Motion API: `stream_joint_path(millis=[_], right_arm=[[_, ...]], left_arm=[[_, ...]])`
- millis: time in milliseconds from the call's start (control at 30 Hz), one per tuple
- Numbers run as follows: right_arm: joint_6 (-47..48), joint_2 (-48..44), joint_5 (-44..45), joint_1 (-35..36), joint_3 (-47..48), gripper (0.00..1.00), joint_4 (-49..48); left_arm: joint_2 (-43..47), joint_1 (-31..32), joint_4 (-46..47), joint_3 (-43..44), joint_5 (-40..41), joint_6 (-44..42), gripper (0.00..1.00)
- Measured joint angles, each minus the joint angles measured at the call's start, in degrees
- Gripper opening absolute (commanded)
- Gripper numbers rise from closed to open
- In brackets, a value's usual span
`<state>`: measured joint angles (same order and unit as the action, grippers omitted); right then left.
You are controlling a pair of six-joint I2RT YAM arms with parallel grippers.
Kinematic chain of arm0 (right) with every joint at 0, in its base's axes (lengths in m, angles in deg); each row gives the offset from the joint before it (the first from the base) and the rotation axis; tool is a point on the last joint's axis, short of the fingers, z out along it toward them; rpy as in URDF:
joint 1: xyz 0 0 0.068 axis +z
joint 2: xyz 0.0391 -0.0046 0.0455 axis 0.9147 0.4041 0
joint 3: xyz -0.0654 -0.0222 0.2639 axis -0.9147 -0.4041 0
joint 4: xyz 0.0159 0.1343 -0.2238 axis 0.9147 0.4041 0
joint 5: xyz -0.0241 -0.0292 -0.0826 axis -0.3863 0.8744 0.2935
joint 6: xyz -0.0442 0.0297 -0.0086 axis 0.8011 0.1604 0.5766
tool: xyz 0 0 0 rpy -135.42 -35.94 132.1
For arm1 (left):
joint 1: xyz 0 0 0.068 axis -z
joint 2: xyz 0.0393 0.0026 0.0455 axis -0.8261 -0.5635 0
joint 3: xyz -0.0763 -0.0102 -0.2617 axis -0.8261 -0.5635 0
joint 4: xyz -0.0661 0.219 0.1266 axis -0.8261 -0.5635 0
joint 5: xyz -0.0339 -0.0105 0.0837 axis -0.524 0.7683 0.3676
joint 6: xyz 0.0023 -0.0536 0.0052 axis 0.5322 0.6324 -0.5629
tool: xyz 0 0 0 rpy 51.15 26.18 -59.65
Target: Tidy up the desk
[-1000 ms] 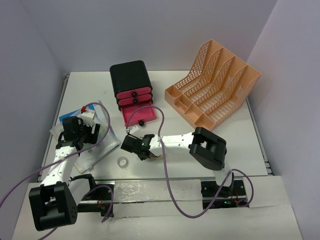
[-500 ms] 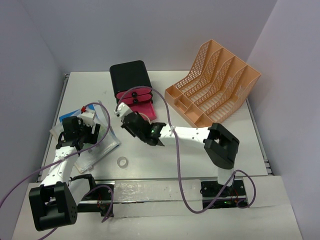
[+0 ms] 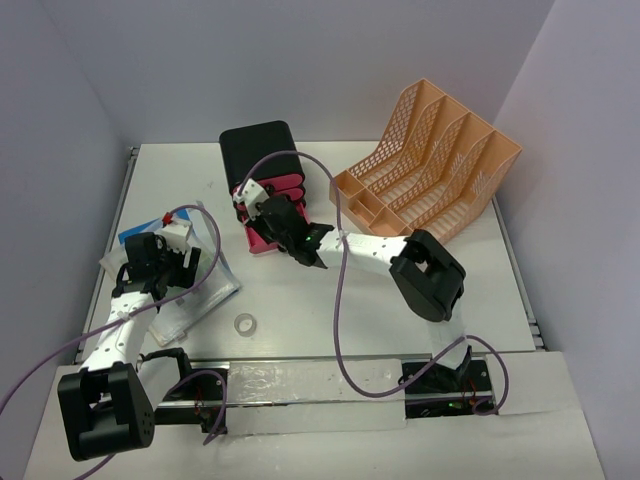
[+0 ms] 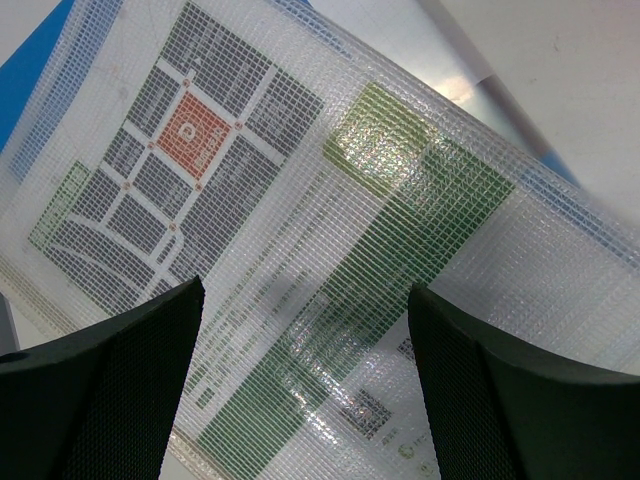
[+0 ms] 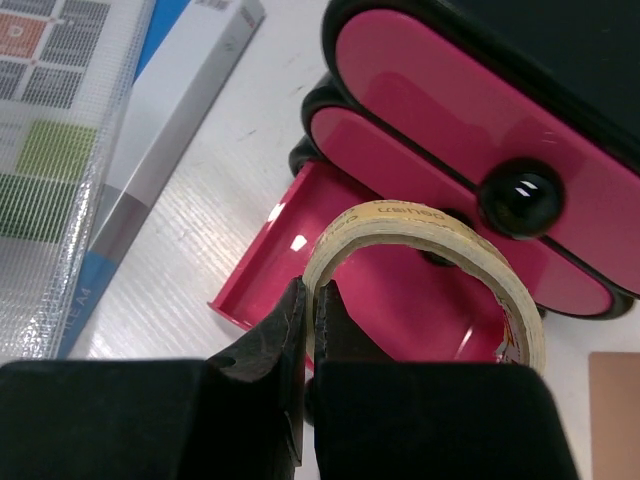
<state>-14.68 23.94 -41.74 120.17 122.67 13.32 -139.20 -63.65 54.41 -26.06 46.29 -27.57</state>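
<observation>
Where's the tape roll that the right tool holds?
In the right wrist view, the tape roll is pinched in the right tool, just over the open bottom drawer of the black drawer box.

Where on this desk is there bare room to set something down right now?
Bare: the far left corner beside the drawer box; the near strip between the tape ring and the right arm; the near right corner below the file rack. Crowded: the left edge, with the mesh pouch and left arm.

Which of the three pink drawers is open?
The bottom drawer: pulled out, tray exposed, with the right gripper holding a tape roll over it; the middle drawer and top drawer are shut.
</observation>
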Motion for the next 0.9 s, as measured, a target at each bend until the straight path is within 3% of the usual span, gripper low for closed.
stream_joint_path(millis=[300,733,800,900], right_arm=[[0.2,4.2,-2.4,-0.4,-1.0,0.0,-1.0],[-0.7,9.6,-1.6,-2.0,2.3,0.0,6.1],[-1.3,9.6,-1.6,-2.0,2.8,0.05,7.5],[-1.9,9.6,-1.6,-2.0,2.8,0.26,8.1]], left_arm=[[-0.5,0.0,0.0,0.0,0.0,0.0,0.89],[-0.5,0.0,0.0,0.0,0.0,0.0,0.89],[-0.5,0.0,0.0,0.0,0.0,0.0,0.89],[-0.5,0.0,0.0,0.0,0.0,0.0,0.89]])
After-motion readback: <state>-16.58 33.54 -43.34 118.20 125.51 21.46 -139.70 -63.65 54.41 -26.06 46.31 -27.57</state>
